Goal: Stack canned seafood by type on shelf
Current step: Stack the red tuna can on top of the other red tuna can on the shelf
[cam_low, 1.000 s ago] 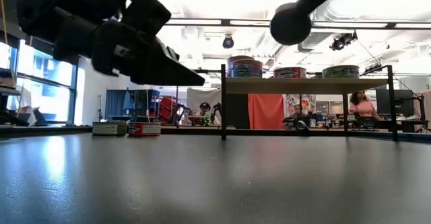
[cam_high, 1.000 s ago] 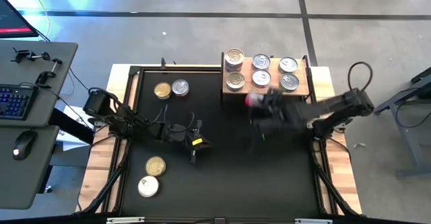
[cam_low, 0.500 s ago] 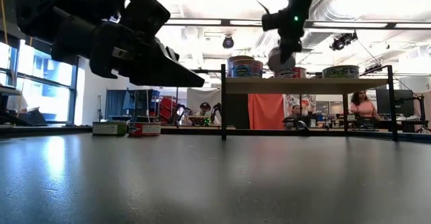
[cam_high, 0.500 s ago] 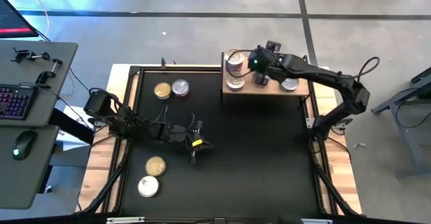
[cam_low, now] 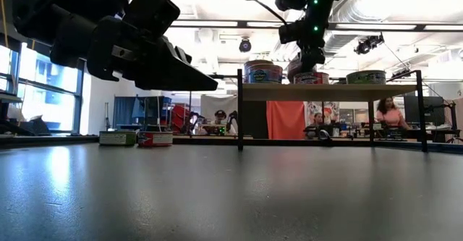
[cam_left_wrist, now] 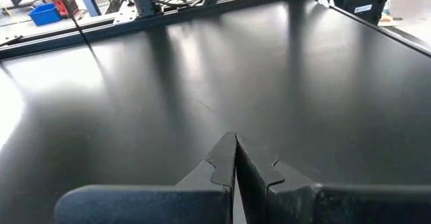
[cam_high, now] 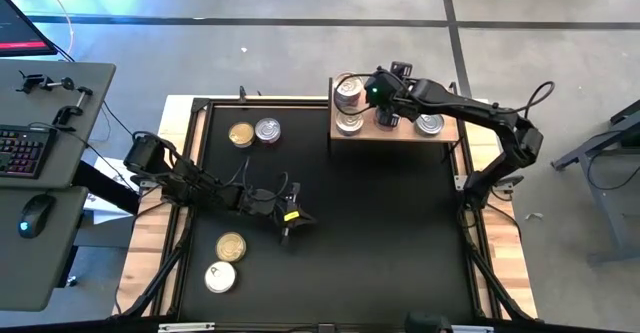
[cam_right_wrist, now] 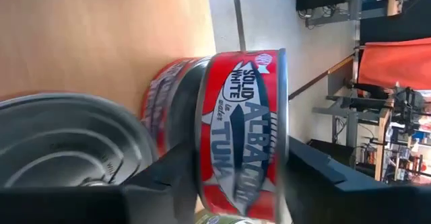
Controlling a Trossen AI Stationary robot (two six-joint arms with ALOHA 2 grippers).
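Red albacore tin (cam_right_wrist: 239, 133) pinched by right gripper (cam_high: 383, 101) jaws over shelf (cam_high: 400, 130); left gripper (cam_high: 287, 225) jaws pressed together.

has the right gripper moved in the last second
Yes. The right gripper, shut on a red tuna tin, went from over the table in front of the shelf to above the shelf's middle.

left gripper (cam_left_wrist: 235, 158), jaws closed, black table (cam_left_wrist: 202, 69)

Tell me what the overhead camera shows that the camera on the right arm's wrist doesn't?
Only the high view shows the four loose tins on the black table and the left gripper, shut, waiting mid-table. Only the right wrist view shows the red tuna tin clamped in the right gripper, its label readable. Both show the wooden shelf with silver-topped tins on it.
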